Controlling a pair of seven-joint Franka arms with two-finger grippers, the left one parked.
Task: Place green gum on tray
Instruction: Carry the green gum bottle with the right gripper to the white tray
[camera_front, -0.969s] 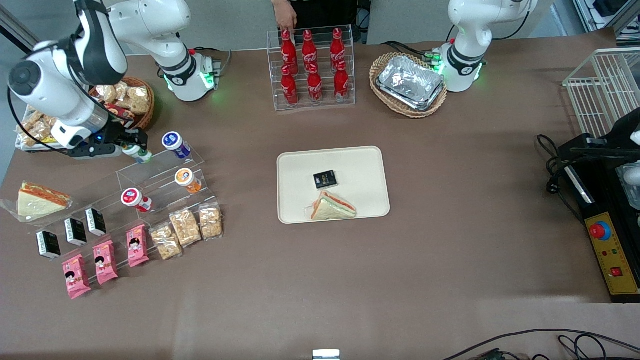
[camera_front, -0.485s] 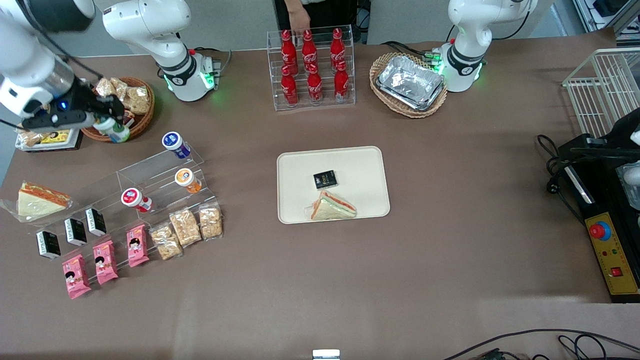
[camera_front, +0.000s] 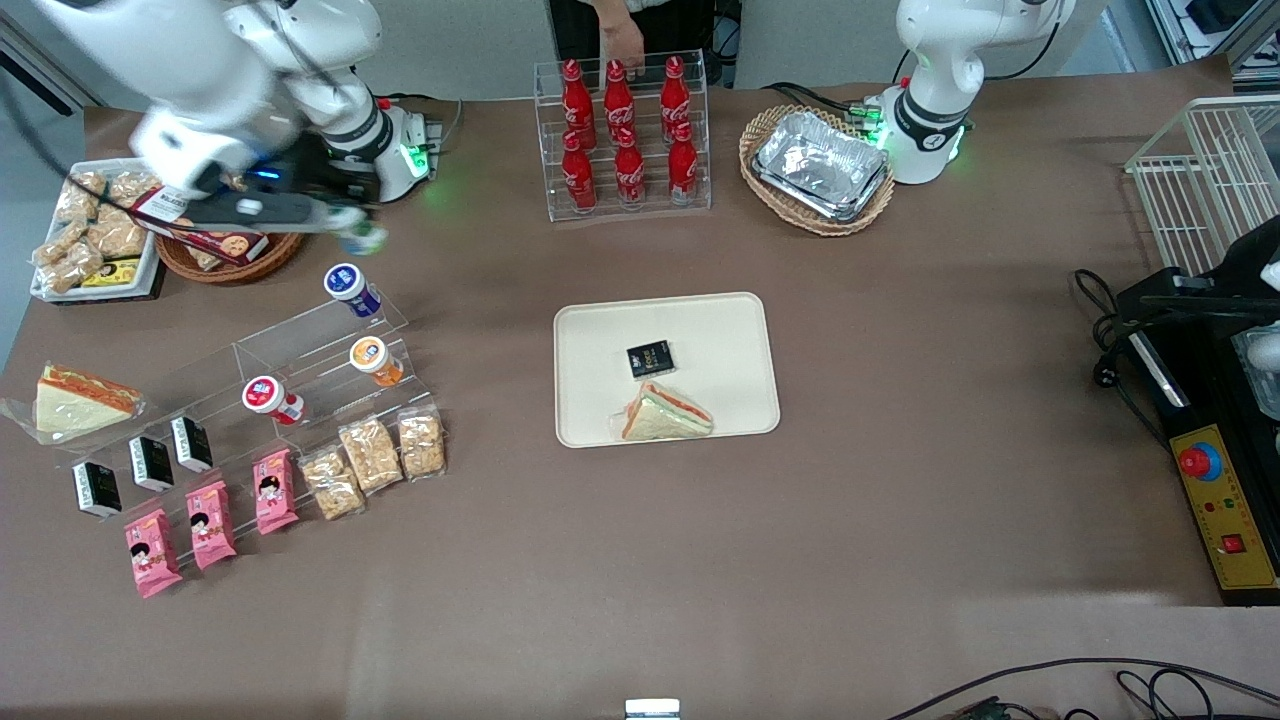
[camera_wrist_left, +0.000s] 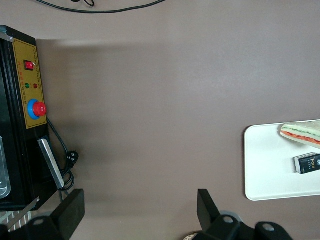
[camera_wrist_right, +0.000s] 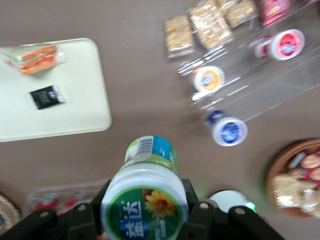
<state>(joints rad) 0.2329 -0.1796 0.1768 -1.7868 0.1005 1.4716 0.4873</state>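
If that bottle slips it'll drop short of the tray (camera_front: 735, 325) at the middle of the front view, onto bare table, since the gripper (camera_front: 352, 228) in the upper left of that frame only pinches the green gum (camera_wrist_right: 145, 204) by its lid, carried high above the table.

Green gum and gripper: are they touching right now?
Touching. The right wrist view shows the green gum clamped at its lid between the gripper fingers, carried above the table, not yet over the tray.
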